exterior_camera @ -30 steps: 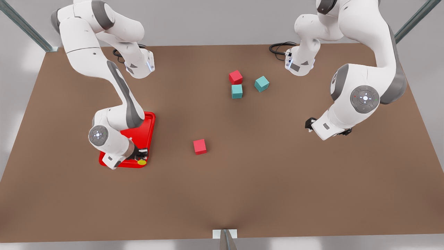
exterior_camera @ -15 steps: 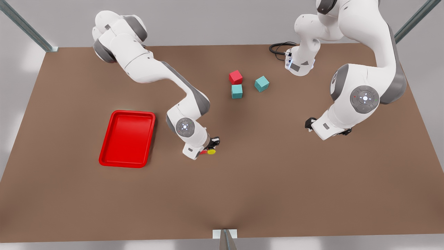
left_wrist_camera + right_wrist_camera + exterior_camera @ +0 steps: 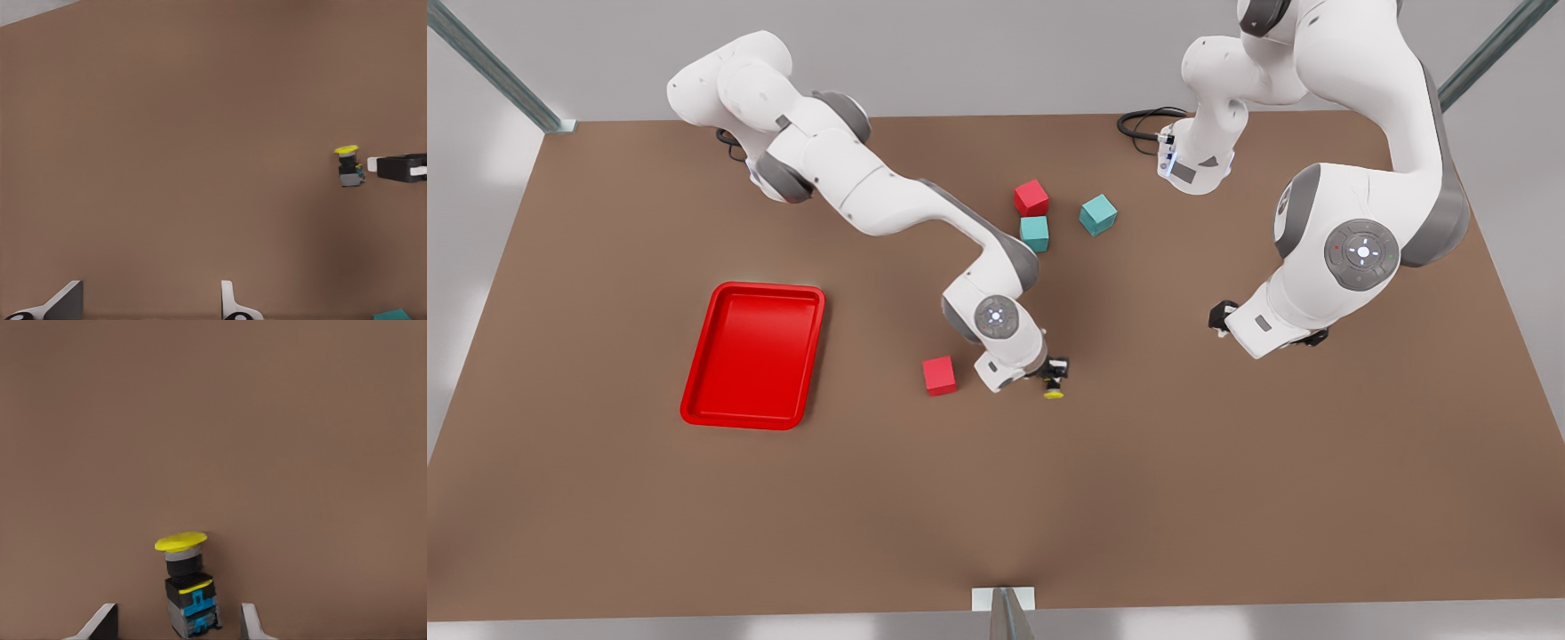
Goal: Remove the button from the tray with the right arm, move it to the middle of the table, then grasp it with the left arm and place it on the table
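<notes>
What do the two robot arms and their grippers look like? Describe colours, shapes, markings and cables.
Both arms, right arm and left arm, are glossy white rounded segments with grey joint covers and round grey wrist discs. The right gripper and left gripper are black. Black cables coil at the bases.

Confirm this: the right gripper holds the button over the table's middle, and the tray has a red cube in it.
Wrong about the tray: the front view shows nothing in it. A red cube sits on the table beside the right gripper, which is open around the button near mid-table, not holding it.

Right end effector (image 3: pixel 1056 374) open around the button (image 3: pixel 1054 391), now off the tray (image 3: pixel 754 356) toward mid-table (image 3: pixel 1138 498).
</notes>
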Controlling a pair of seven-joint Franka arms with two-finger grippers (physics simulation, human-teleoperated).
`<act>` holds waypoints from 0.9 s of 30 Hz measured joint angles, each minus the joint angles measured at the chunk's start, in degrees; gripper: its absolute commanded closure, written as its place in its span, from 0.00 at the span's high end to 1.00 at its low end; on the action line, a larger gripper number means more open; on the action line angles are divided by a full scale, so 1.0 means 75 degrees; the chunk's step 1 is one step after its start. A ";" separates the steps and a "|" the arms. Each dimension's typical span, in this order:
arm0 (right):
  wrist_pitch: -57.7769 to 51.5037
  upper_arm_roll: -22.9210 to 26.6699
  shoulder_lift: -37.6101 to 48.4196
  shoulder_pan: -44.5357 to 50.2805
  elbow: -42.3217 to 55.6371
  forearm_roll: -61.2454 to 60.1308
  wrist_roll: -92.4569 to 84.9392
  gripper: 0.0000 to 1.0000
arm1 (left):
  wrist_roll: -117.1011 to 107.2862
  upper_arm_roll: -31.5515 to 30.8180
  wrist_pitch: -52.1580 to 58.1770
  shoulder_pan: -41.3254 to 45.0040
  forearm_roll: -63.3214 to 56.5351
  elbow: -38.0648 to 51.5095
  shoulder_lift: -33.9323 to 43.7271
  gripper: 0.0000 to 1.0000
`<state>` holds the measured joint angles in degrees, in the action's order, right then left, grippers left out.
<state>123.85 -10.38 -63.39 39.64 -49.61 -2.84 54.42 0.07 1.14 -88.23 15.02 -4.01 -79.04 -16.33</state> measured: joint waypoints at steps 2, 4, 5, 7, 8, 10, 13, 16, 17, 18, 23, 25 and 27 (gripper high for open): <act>0.0088 0.0066 -0.0025 0.0035 0.0000 -0.0003 0.0367 1.00 | 0.0000 0.0000 0.0000 -0.0002 0.0000 0.0000 0.0000 1.00; 0.0151 0.0139 0.0110 -0.0055 -0.0027 0.0002 0.0677 1.00 | 0.0000 0.0000 0.0002 0.0001 0.0000 0.0000 0.0000 1.00; 0.0142 0.0065 0.0361 -0.0372 -0.0096 -0.0006 0.0770 1.00 | -0.0001 0.0000 0.0003 0.0001 0.0000 0.0000 0.0000 1.00; -0.0235 -0.0112 0.1061 -0.1240 -0.0214 -0.0015 0.0751 1.00 | -0.0005 -0.0023 0.0012 0.0000 0.0008 -0.0002 0.0000 1.00; -0.0612 -0.0148 0.1435 -0.1769 -0.0229 -0.0018 0.0630 1.00 | -0.0031 -0.0140 0.0023 -0.0021 0.0098 -0.0051 -0.0013 1.00; -0.1577 -0.0146 0.2140 -0.2876 -0.0255 0.0046 0.0199 1.00 | -0.0409 -0.0917 0.0017 -0.0102 0.0503 -0.0098 -0.0335 1.00; -0.2517 0.0110 0.4877 -0.4194 -0.3124 0.0513 -0.0740 1.00 | -0.1643 -0.1721 -0.0652 0.1506 0.0722 -0.0114 -0.1479 1.00; -0.3045 0.0104 0.5851 -0.5357 -0.4197 0.0680 -0.1720 1.00 | -0.2995 -0.1824 -0.1887 0.1946 0.0769 -0.0377 -0.2304 1.00; -0.3240 0.0100 0.5927 -0.5389 -0.4134 0.0722 -0.2012 1.00 | -0.3401 -0.1836 -0.2438 0.1969 0.0694 -0.0756 -0.2410 1.00; -0.3440 0.0100 0.5955 -0.5411 -0.3956 0.0747 -0.2288 1.00 | -0.3762 -0.1837 -0.3010 0.1966 0.0584 -0.1193 -0.2459 1.00; -0.4214 0.0146 0.5975 -0.5460 -0.3669 0.1186 -0.3451 1.00 | -0.4738 -0.1838 -0.4824 0.1590 0.0312 -0.1870 -0.2616 1.00; -0.4395 0.0124 0.5971 -0.5383 -0.3655 0.1314 -0.3820 1.00 | -0.4995 -0.1832 -0.5231 0.1516 0.0264 -0.1769 -0.2793 1.00; -0.4524 0.0106 0.5971 -0.5134 -0.3646 0.1472 -0.4134 1.00 | -0.5225 -0.1828 -0.5556 0.1495 0.0164 -0.1641 -0.3074 1.00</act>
<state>89.92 -9.59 -18.61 1.13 -76.96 8.20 23.42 -39.12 -12.57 -129.90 26.23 -2.78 -91.35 -39.38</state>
